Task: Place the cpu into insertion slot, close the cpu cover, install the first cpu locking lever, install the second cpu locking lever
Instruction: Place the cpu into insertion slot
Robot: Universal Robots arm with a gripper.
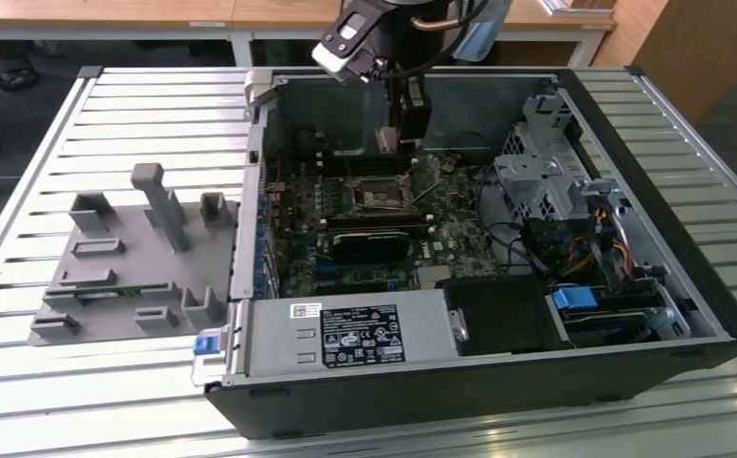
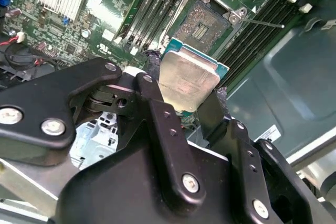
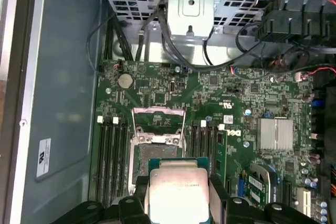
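Observation:
In both wrist views my gripper (image 2: 185,95) (image 3: 178,199) is shut on the cpu (image 2: 189,78) (image 3: 178,188), a flat square chip with a silvery face, pinched by its edges between two black fingers (image 2: 153,90). The chip hangs above the motherboard, just beside and over the edge of the insertion slot (image 2: 206,22) (image 3: 143,153), whose dark centre lies bare. The cpu cover (image 3: 159,112) is tilted up off the slot. A thin wire lever (image 2: 262,23) sticks out beside the slot. In the exterior view the gripper (image 1: 394,138) reaches down into the open computer case above the slot (image 1: 379,194).
Memory slots (image 3: 113,156) flank the socket. A finned heatsink (image 3: 274,134) and a drive cage with cables (image 1: 547,181) stand nearby. The grey power-supply box (image 1: 343,334) lies at the case's front. A grey parts fixture (image 1: 139,258) sits on the slatted table at the exterior view's left.

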